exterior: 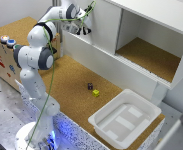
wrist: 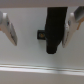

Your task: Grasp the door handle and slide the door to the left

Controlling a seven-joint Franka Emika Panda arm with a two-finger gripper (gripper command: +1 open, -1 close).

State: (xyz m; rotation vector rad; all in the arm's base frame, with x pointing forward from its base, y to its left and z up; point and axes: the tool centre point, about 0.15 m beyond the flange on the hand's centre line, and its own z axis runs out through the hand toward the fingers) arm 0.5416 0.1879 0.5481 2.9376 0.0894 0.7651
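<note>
Door [exterior: 103, 25] upright in cabinet [exterior: 156, 30], covering its half toward the exterior view's left. Black handle [wrist: 53, 31] on door face, long axis vertical. Gripper [exterior: 85, 27] near handle, fingers [wrist: 9, 29] spread on both sides, not touching.

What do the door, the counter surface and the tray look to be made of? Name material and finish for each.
Door: probably painted or laminated board; flat, plain white, matte, no glare.
Counter surface: looks like cork or particle board; speckled brown grain.
Tray: likely moulded plastic; smooth white, rounded rim, ribbed floor.
</note>
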